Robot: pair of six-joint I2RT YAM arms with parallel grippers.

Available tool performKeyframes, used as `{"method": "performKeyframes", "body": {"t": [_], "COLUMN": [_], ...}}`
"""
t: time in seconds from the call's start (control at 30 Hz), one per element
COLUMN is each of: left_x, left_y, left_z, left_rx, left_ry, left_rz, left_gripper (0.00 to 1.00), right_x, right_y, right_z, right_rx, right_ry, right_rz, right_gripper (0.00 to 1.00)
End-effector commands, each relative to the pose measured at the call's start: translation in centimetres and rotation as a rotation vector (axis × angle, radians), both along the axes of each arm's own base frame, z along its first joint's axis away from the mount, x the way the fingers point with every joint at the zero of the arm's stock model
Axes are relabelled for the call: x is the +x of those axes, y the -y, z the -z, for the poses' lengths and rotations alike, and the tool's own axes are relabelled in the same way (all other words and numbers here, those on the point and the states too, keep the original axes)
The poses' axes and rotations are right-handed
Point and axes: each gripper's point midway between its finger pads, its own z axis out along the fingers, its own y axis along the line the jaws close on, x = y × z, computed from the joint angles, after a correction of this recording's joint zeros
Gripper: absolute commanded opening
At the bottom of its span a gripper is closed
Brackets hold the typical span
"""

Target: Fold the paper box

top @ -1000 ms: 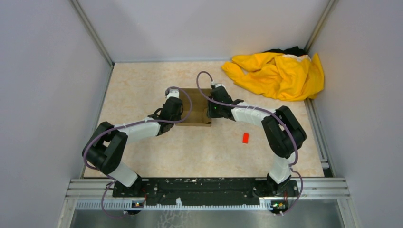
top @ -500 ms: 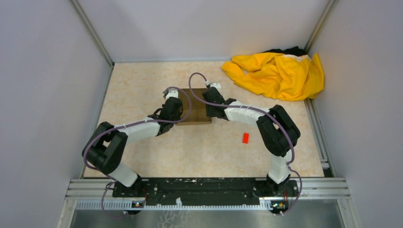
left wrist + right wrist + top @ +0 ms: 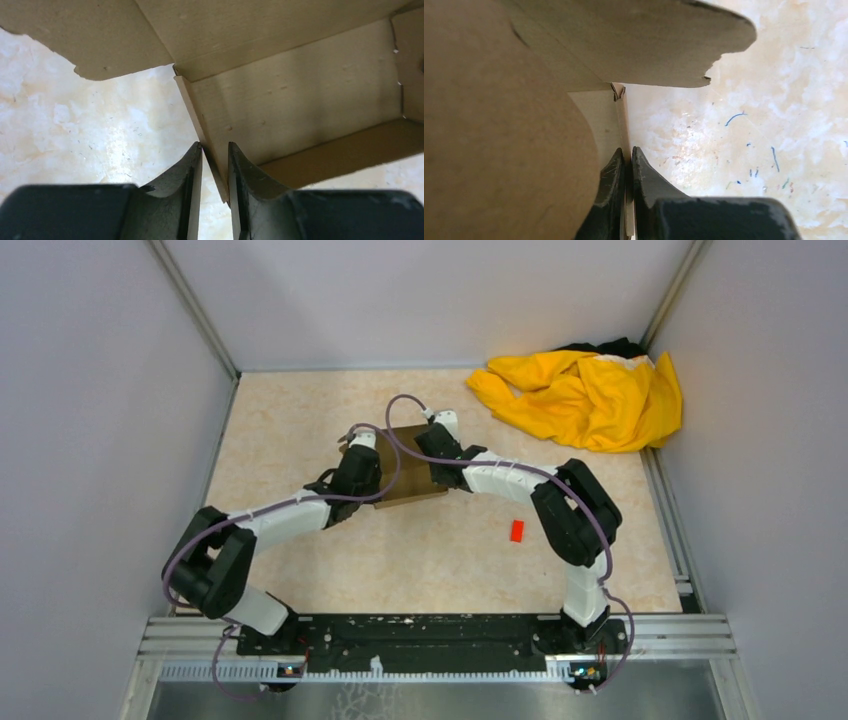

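Plain grey walls (image 3: 90,390) on three sides, edged by aluminium rails (image 3: 196,305) at the corners, enclose a beige marbled counter (image 3: 300,410) under soft, even light.

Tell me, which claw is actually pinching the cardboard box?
The right claw: its fingers are closed tight on a thin wall of the box. The left claw only straddles another wall, fingers apart.

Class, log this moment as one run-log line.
task: fold paper box | left gripper: parted, astride box wall | right gripper: shut on box wall
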Motion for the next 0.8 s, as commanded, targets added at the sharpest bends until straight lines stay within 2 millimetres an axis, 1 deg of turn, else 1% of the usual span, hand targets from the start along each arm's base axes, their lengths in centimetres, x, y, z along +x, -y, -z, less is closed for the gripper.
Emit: {"method": "performKeyframes", "body": {"t": [0.0, 0.1, 0.2, 0.27, 0.33, 0.37, 0.57, 0.67, 0.77], "left_x": [-0.8, -1.2, -1.4, -1.5, -1.5, -1.6, -1.6, -1.6, -1.6], "left_y": [3.0, 3.5, 3.6, 3.4, 3.3, 3.2, 3.0, 3.0, 3.0], "left_z": [-2.8, -3.8, -4.5, -4.6, -4.6, -4.6, -4.5, -4.4, -4.4], "left_rx": [-0.146, -0.184, -0.199, -0.196, -0.192, -0.19, -0.186, -0.184, -0.184], "left_ry": [0.025, 0.036, 0.046, 0.049, 0.049, 0.051, 0.05, 0.048, 0.049], "left_rz": [0.112, 0.128, 0.133, 0.132, 0.127, 0.126, 0.121, 0.121, 0.119], "left_gripper": [0.31, 0.31, 0.3, 0.29, 0.29, 0.29, 0.28, 0.28, 0.28], "right_x": [-0.9, -0.9, -0.8, -0.8, -0.8, -0.8, -0.7, -0.6, -0.7], "right_y": [2.3, 2.8, 2.6, 2.4, 2.3, 2.1, 2.0, 2.1, 2.4], "right_z": [1.3, 1.4, 1.8, 2.2, 2.4, 2.5, 2.5, 2.7, 2.9], "right_rx": [-0.198, -0.23, -0.241, -0.245, -0.245, -0.241, -0.239, -0.251, -0.267], "right_ry": [-0.037, -0.033, -0.03, -0.036, -0.038, -0.038, -0.03, -0.021, -0.016], "right_rz": [-0.026, -0.033, -0.063, -0.086, -0.103, -0.114, -0.137, -0.153, -0.168], "right_gripper": [0.02, 0.11, 0.21, 0.31, 0.32, 0.3, 0.09, 0.01, 0.0]}}
